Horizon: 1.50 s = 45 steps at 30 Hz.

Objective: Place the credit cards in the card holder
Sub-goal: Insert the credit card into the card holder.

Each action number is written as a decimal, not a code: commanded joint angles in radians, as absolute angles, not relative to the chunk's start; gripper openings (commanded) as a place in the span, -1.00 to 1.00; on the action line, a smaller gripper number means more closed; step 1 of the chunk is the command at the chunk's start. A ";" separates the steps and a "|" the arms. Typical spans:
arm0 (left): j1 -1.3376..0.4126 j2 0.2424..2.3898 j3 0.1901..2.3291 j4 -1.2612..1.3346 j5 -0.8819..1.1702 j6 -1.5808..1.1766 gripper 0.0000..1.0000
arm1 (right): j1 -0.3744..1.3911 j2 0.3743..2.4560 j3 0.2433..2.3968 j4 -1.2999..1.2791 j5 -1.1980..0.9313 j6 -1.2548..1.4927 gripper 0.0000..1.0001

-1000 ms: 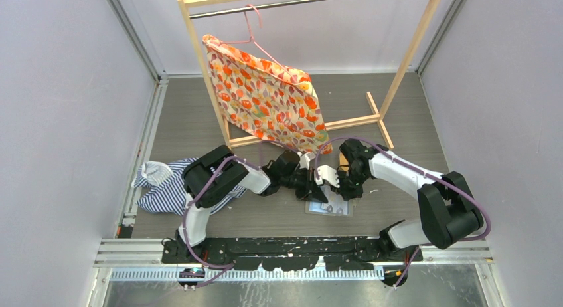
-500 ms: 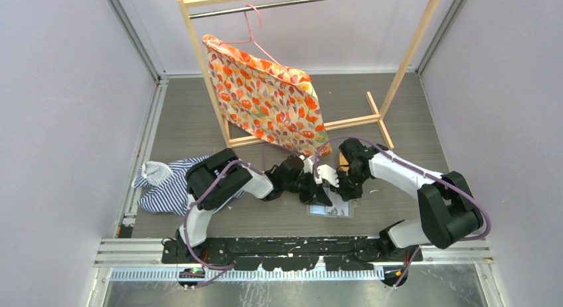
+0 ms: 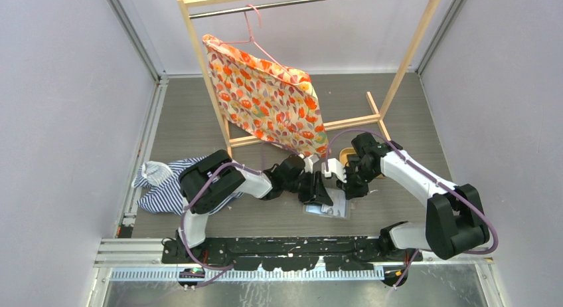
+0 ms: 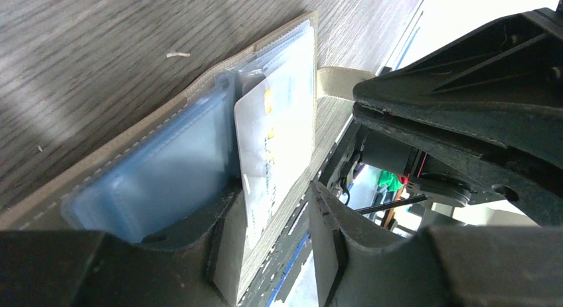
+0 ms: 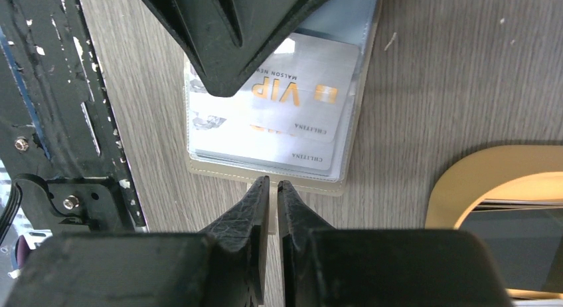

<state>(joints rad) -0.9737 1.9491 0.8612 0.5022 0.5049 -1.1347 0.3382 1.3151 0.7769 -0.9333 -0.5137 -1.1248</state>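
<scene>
The taupe card holder [image 3: 335, 210] lies open near the table's front edge, its bluish sleeves [image 4: 153, 181] facing up. A white card with gold VIP print [image 5: 312, 101] sits partly inside a sleeve, over another pale card [image 5: 285, 154]. My left gripper [image 3: 321, 195] is open over the holder. The white card [image 4: 275, 141] lies between its fingers, against the left one [image 4: 199, 234]. My right gripper [image 5: 269, 185] is shut, with its tips at the holder's edge [image 5: 219, 171] over the snap tab. It is also in the top view [image 3: 345, 187].
The oval tan wooden tray [image 5: 478, 181] lies just right of the holder, with a dark flat thing [image 5: 511, 244] in it. A wooden rack with a floral cloth [image 3: 265, 94] stands behind. A striped cloth [image 3: 162, 184] lies at the left. The black base rail [image 5: 60, 121] runs beside the holder.
My left gripper has stayed over the holder. My right arm has swung a little to the right, its gripper staying by the holder.
</scene>
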 commanded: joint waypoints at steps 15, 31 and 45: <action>-1.014 1.838 0.961 0.138 0.315 -1.006 -0.10 | 0.358 1.290 0.748 -1.001 -0.591 -1.317 -0.68; -1.052 1.789 0.991 0.064 0.223 -1.003 -0.09 | 0.369 1.292 0.745 -0.995 -0.591 -1.318 -0.70; -1.143 1.813 0.996 0.084 0.096 -1.102 -0.11 | 0.396 1.292 0.746 -0.989 -0.593 -1.310 -0.72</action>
<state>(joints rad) -1.1362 1.8267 1.0119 0.0319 0.1452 -1.0706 0.3908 1.3170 0.7422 -0.9916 -0.5701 -1.3003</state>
